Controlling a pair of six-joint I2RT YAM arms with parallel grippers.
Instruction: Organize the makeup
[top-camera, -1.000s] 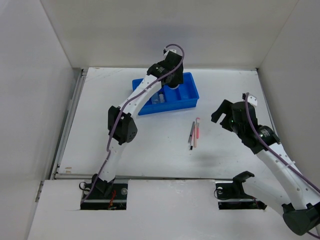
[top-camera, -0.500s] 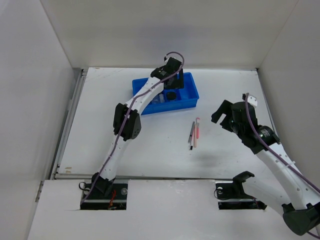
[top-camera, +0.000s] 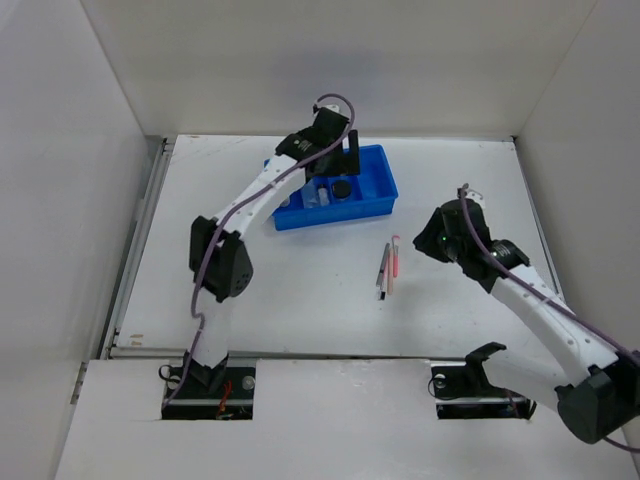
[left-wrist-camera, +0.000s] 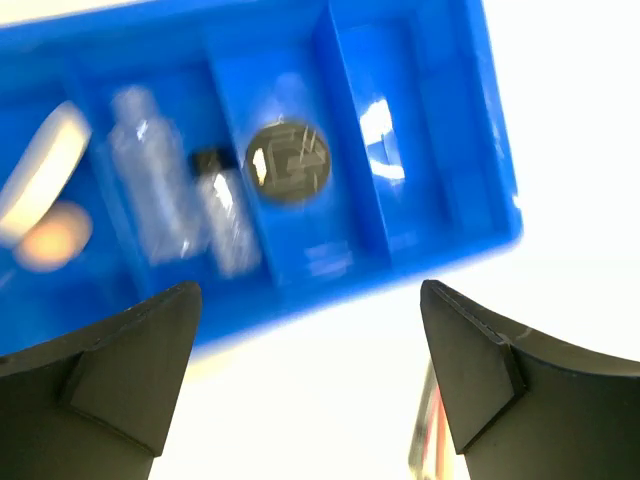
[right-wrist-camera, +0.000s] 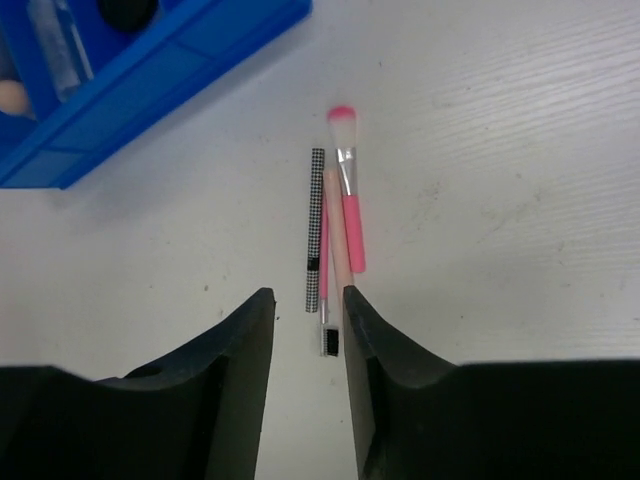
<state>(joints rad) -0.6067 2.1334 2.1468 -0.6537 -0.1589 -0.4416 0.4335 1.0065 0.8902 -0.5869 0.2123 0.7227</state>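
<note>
Makeup sticks (right-wrist-camera: 335, 230) lie bunched on the table just outside the tray (right-wrist-camera: 150, 75); jar (left-wrist-camera: 288, 162) and bottles (left-wrist-camera: 150, 180) sit inside it. Left gripper (left-wrist-camera: 308, 300) hangs wide open above the tray, empty. Right gripper (right-wrist-camera: 303, 300), jaws narrowly parted and empty, could pinch several sticks together or scatter them.

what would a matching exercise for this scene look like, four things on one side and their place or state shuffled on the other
Things:
1 round black jar
2 clear bottles
3 pink brush
4 left pincer

Place or state:
A on the table, outside the tray
B open, above the tray
C in the tray, lying on their sides
D in the tray, round top facing up

Pairs: 1-D, 2-C, 3-A, 4-B
</note>
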